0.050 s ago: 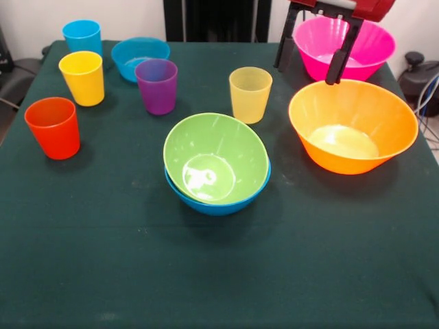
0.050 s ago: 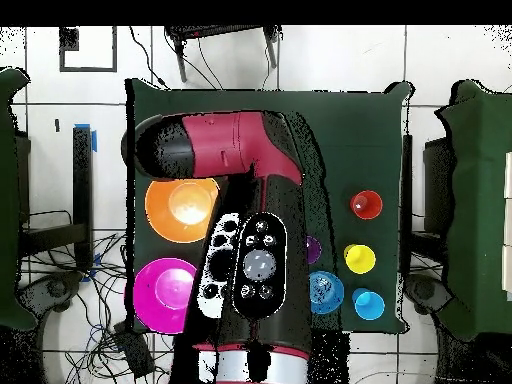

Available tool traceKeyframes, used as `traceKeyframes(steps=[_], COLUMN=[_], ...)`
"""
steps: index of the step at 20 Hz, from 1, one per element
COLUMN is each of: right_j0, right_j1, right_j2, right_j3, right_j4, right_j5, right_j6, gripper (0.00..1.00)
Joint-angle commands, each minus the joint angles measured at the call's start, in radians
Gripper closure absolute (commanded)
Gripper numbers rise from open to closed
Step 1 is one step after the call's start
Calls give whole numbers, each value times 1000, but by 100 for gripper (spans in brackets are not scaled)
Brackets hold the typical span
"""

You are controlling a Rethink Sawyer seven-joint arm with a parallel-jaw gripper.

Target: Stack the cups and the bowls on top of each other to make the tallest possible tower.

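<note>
— While the green bowl (image 1: 216, 159) sits nested in the blue bowl (image 1: 218, 203) mid-table, what lies rightward?
— Right of it, the orange-yellow bowl (image 1: 353, 125); the gripper (image 1: 310, 58) hangs spread and empty high up, nearer the camera than that, before the pink bowl (image 1: 345, 46).

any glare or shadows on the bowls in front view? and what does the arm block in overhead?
Front view: bright glare patches inside the green bowl and the orange bowl; soft shadows beside each cup on the dark cloth. Overhead view: the arm covers mid-table, hiding the green bowl entirely and most of the purple cup.
</note>
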Motion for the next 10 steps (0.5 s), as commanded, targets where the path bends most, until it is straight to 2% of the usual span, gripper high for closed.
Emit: traceKeyframes(steps=[1, 5, 10], right_j0=[-27, -60, -73], right_j1=[31, 45, 67], right_j2=[87, 117, 134], right_j3=[127, 85, 78], right_j4=[-42, -26, -32], right_j5=[42, 101, 73], right_j6=[-88, -139, -122], gripper=[0, 0, 0])
